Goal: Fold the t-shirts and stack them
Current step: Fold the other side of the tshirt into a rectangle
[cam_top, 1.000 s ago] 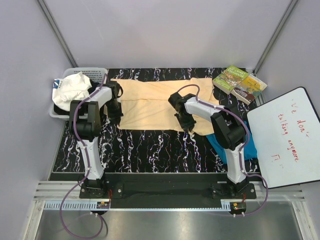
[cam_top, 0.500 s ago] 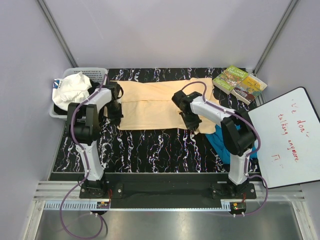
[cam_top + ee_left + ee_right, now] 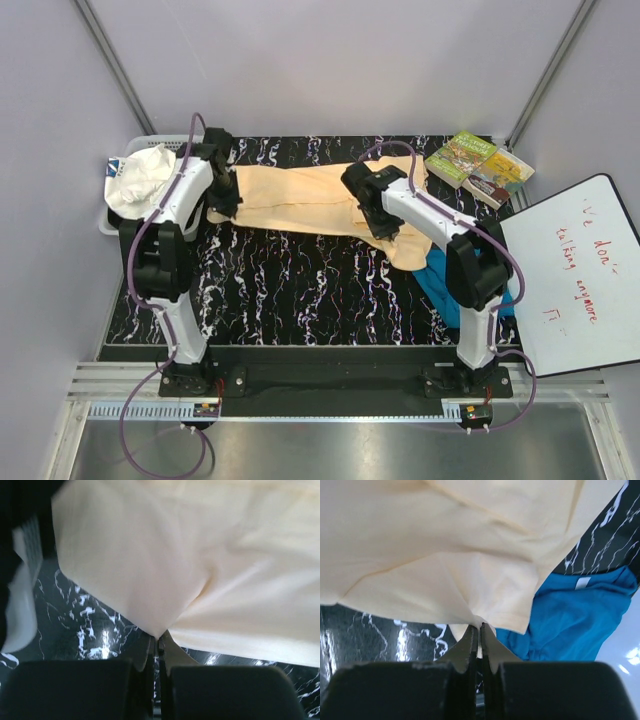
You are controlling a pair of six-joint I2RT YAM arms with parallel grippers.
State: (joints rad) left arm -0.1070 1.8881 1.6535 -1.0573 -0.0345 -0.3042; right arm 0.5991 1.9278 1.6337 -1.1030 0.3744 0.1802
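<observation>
The pale peach-yellow t-shirt [image 3: 300,195] lies across the far half of the black marbled table, its near edge lifted and carried toward the back. My left gripper [image 3: 222,200] is shut on its near left edge; the cloth [image 3: 165,570] hangs from the jaws. My right gripper [image 3: 385,222] is shut on its near right edge, cloth [image 3: 445,555] pinched between the fingertips [image 3: 470,642]. The teal-blue t-shirt [image 3: 440,285] lies crumpled at the right under the right arm; it also shows in the right wrist view [image 3: 570,620].
A white basket [image 3: 120,215] with white cloth [image 3: 140,175] stands at the far left. Two books [image 3: 478,165] lie at the far right corner. A whiteboard [image 3: 575,275] with red writing lies at the right edge.
Both grippers have moved toward the back, carrying the peach shirt's near edge up and over, so the shirt now covers a narrower band.
</observation>
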